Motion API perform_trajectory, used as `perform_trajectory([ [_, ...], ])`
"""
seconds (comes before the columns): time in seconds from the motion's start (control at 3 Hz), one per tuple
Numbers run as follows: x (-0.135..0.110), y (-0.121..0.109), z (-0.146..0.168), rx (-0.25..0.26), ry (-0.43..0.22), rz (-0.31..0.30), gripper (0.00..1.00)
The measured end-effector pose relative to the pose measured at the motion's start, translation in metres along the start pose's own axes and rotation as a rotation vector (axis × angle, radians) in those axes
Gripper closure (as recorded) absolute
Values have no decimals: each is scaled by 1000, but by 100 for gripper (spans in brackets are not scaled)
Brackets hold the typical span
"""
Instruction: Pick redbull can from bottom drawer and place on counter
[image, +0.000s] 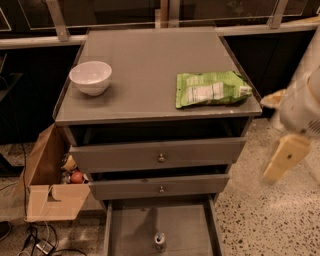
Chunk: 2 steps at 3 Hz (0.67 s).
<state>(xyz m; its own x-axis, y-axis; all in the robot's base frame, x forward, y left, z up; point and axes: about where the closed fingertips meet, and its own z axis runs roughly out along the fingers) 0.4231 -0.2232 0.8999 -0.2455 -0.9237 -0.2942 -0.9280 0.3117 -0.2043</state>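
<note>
The redbull can (159, 241) stands upright on the floor of the open bottom drawer (135, 227), near its front middle; its silver pull-tab top faces up. The counter (150, 65) is the grey cabinet top. My gripper (285, 158) hangs in the air to the right of the cabinet, a little above the height of the counter. It is well apart from the can and above it. Only a pale cream part of it shows below the white arm.
A white bowl (90, 76) sits at the counter's left and a green snack bag (210, 88) at its right. The two upper drawers (160, 156) are partly pulled out above the bottom one. An open cardboard box (47, 185) with small items stands left of the cabinet on speckled floor.
</note>
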Motion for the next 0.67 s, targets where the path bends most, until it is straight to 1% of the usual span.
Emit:
perform_trajectory([
  [0.33, 30, 15, 67, -31, -23, 52, 0],
  [0.67, 53, 33, 135, -83, -27, 89, 0],
])
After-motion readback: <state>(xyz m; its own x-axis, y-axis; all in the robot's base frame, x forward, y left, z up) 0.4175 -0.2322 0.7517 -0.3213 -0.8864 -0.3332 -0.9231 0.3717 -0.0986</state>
